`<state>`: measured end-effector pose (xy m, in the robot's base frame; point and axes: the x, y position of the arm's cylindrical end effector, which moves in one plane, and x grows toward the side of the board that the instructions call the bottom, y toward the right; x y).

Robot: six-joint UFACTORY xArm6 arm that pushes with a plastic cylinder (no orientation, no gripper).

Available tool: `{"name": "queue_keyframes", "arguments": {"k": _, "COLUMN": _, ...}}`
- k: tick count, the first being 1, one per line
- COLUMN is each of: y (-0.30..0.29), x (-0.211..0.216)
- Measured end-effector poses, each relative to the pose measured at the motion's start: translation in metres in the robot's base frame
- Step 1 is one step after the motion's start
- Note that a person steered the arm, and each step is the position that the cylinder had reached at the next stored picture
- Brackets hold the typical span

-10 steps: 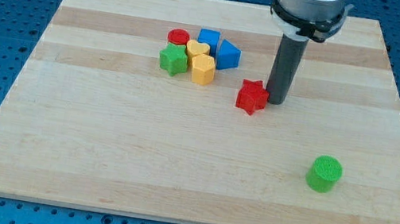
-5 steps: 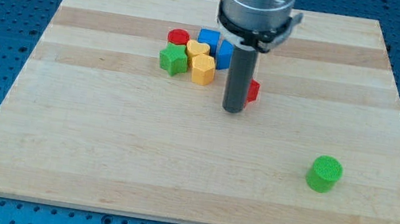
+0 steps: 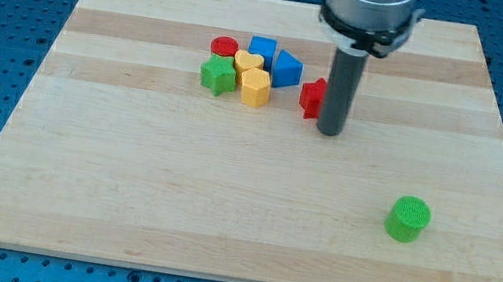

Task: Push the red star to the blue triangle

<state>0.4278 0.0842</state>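
My tip [image 3: 330, 131] — a bare rod, no pincer, holding nothing — touches the red star [image 3: 312, 98] on its right side, blue triangle [image 3: 286, 69] just beyond, upper left.

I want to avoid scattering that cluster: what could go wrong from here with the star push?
1. My tip sits at the red star's lower right side, partly hiding it, so an off-centre push may spin the star and let it slip past the rod.
2. The blue triangle touches the blue cube and sits close to the yellow blocks; pushing too far could shove the triangle into them and break up the cluster.
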Motion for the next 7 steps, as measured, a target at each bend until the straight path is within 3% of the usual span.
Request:
{"name": "queue_keyframes", "arguments": {"k": 2, "y": 0.011, "x": -0.005}}
{"name": "queue_keyframes", "arguments": {"k": 4, "y": -0.04, "x": -0.025}}
{"name": "queue_keyframes", "arguments": {"k": 7, "y": 0.015, "x": -0.031}}
